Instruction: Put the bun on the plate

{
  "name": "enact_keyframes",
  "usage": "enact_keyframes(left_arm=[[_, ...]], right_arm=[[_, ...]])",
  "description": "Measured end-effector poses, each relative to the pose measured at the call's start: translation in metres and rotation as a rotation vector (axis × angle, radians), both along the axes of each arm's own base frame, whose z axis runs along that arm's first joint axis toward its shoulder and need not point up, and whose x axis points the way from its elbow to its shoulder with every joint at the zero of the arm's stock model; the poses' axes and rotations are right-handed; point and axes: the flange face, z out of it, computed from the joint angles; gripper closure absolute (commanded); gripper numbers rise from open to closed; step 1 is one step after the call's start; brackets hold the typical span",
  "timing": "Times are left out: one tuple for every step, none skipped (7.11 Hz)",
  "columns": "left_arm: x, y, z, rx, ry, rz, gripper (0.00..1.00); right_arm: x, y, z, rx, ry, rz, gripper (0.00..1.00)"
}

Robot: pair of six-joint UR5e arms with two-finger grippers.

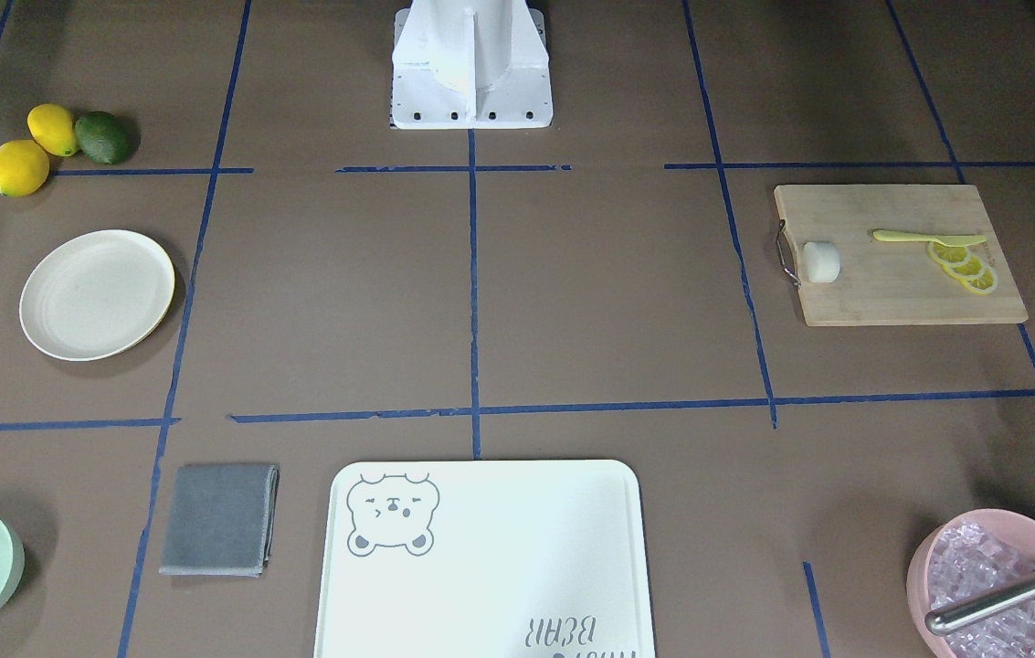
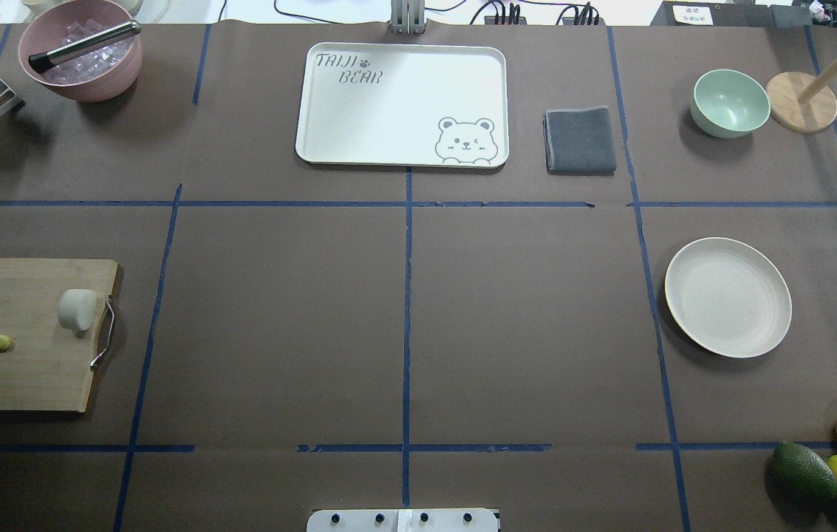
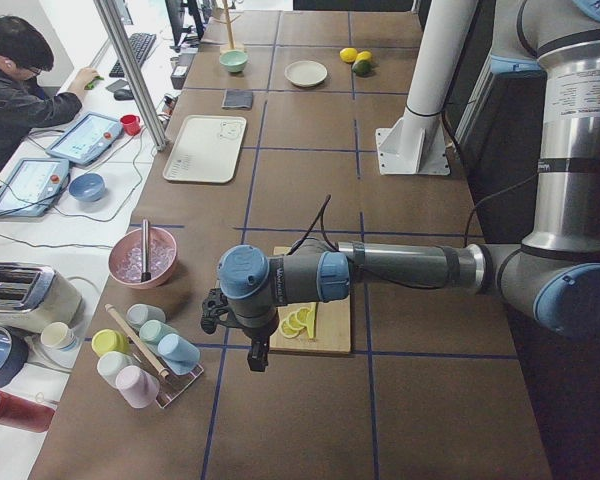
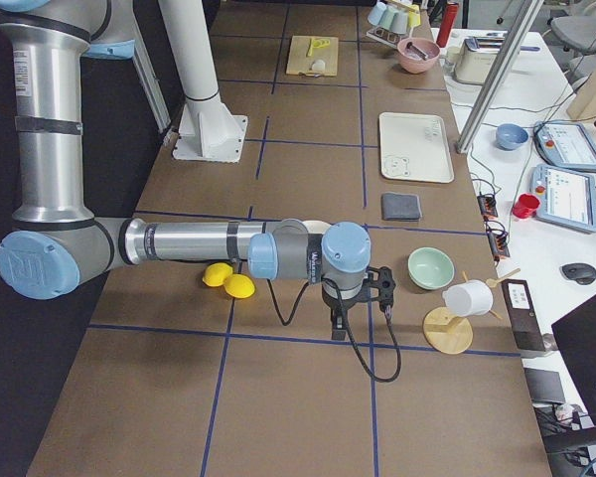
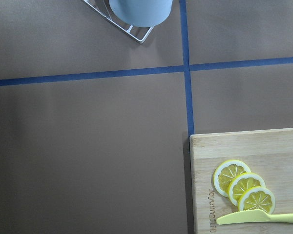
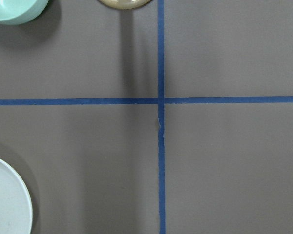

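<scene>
The bun [image 1: 820, 261] [image 2: 77, 309], a small white stubby cylinder, lies on a wooden cutting board [image 2: 19, 369] next to its metal handle, on the robot's left side. The round cream plate [image 1: 97, 294] [image 2: 728, 297] sits bare on the right side, and its rim [image 6: 5, 200] shows in the right wrist view. My left gripper [image 3: 252, 352] hangs beyond the board's outer end, near the lemon slices [image 5: 244, 187]. My right gripper [image 4: 336, 323] hangs beyond the plate, near the green bowl. Both show only in the side views, so I cannot tell whether they are open or shut.
A yellow knife [image 1: 928, 238] lies by the lemon slices. At the far edge stand a bear-print tray [image 2: 388, 103], a folded grey cloth [image 2: 579, 140], a green bowl [image 2: 730, 102] and a pink bowl of ice [image 2: 82, 63]. Two lemons and an avocado [image 2: 802, 471] lie near the plate.
</scene>
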Motion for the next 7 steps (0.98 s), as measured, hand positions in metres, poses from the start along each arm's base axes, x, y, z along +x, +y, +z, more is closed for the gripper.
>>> enact_keyframes(left_arm=[[0.000, 0.000, -0.002, 0.004, 0.000, -0.001, 0.00], [0.000, 0.000, -0.004, 0.007, 0.000, -0.001, 0.00], [0.000, 0.000, -0.006, 0.010, -0.001, -0.002, 0.00], [0.000, 0.000, -0.007, 0.013, -0.001, -0.002, 0.00], [0.000, -0.001, -0.008, 0.014, -0.001, -0.002, 0.00], [0.000, 0.000, -0.008, 0.013, -0.001, -0.002, 0.00], [0.000, 0.000, -0.008, 0.014, -0.001, -0.002, 0.00]], right_arm=[[-0.031, -0.004, -0.025, -0.008, -0.009, 0.027, 0.00], [-0.062, -0.005, -0.041, 0.001, -0.016, 0.058, 0.00], [-0.091, 0.003, -0.044, 0.019, -0.017, 0.081, 0.00], [-0.121, 0.018, -0.038, 0.028, -0.016, 0.091, 0.00], [-0.151, 0.037, -0.029, 0.030, -0.013, 0.099, 0.00], [-0.176, 0.055, -0.017, 0.030, -0.016, 0.106, 0.00], [-0.200, 0.068, -0.006, 0.028, -0.015, 0.104, 0.00]])
